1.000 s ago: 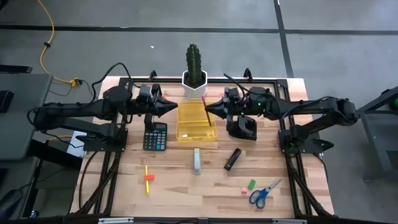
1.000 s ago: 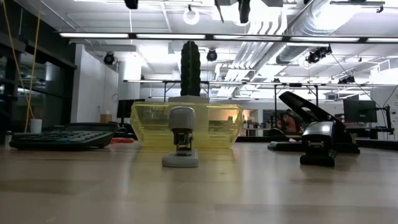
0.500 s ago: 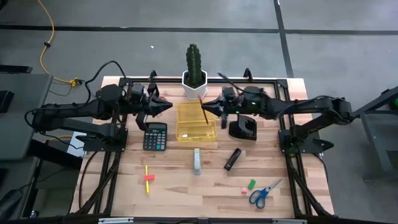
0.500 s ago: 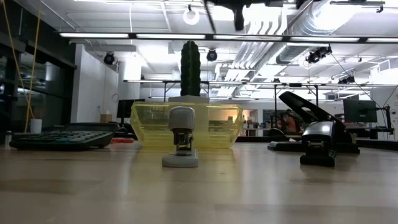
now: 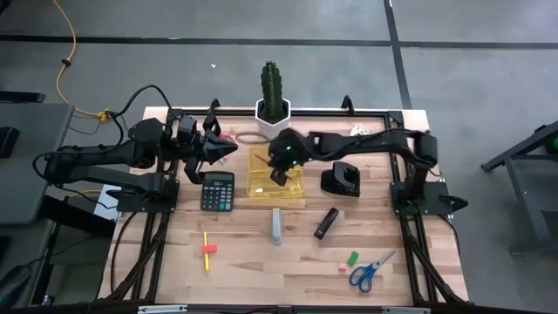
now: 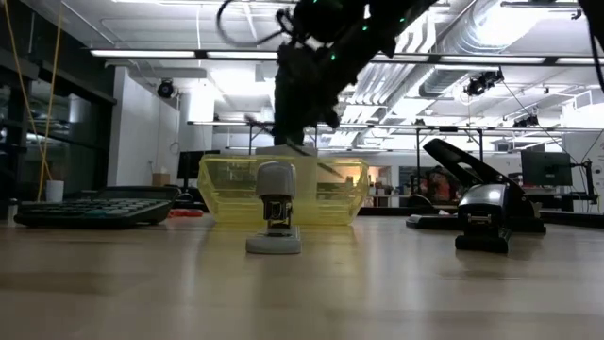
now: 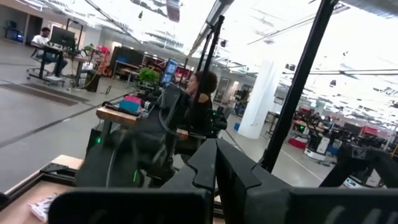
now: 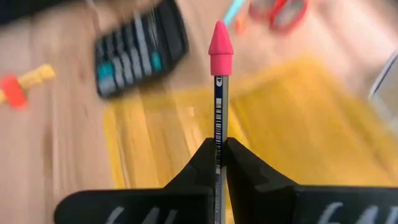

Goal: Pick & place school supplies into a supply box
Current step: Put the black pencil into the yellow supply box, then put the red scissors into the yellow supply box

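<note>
Pencil, dark-barrelled with a pink cap eraser on its end, is clamped between the closed fingers of the right gripper. In the high view the right gripper is positioned over the supply box, a shallow translucent yellow tray on the wooden table, with the right arm reaching across from the right side. The low view shows the same gripper above the tray's rim; whether the pencil touches the tray floor cannot be determined, as the wrist view is blurred.

Left gripper is held above the table to the left of the tray, behind the black calculator, fingers pressed together and holding nothing.

Remaining items on the table:
- Grey stapler lies in front of the tray, apart from it.
- Black marker-like object lies to the right of the stapler.
- Black hole punch stands to the right of the tray.
- Yellow pencil with an orange piece lies near the front left.
- Blue-handled scissors lie at the front right, with a green eraser and a small pink eraser just beside them.
- Red-handled scissors lie behind the calculator.
- Cactus in a white pot stands at the table's rear edge, behind the tray.
</note>
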